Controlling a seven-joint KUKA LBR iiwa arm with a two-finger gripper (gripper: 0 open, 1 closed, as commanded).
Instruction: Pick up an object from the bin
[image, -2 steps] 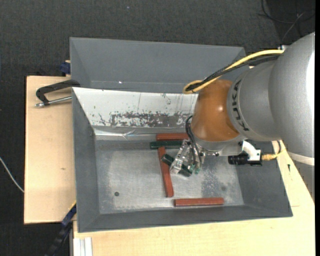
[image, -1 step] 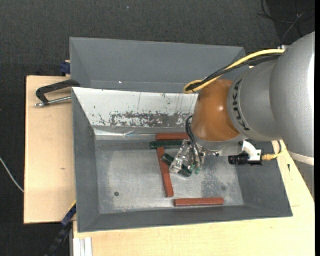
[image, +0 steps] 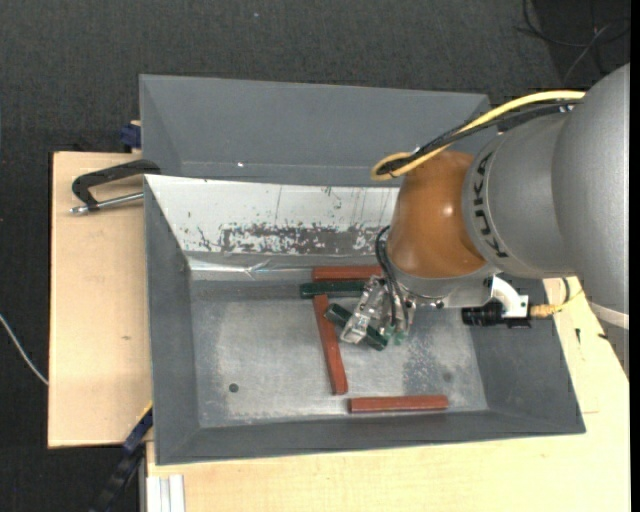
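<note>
My gripper (image: 372, 322) reaches down into the middle of the bin, its metal fingers low over a small cluster of sticks. A dark green piece (image: 374, 340) lies right at the fingertips. A dark green stick (image: 330, 290) runs leftward just above them. One red-brown stick (image: 333, 352) slants down from the cluster toward the bin's front. Another red-brown stick (image: 343, 272) lies along the back wall, partly hidden by the arm. Whether anything sits between the fingers is hidden.
A further red-brown stick (image: 398, 404) lies flat along the front wall, apart from the cluster. A small dark dot (image: 233, 389) marks the floor at front left. The arm's orange cover and cables overhang the bin's right half.
</note>
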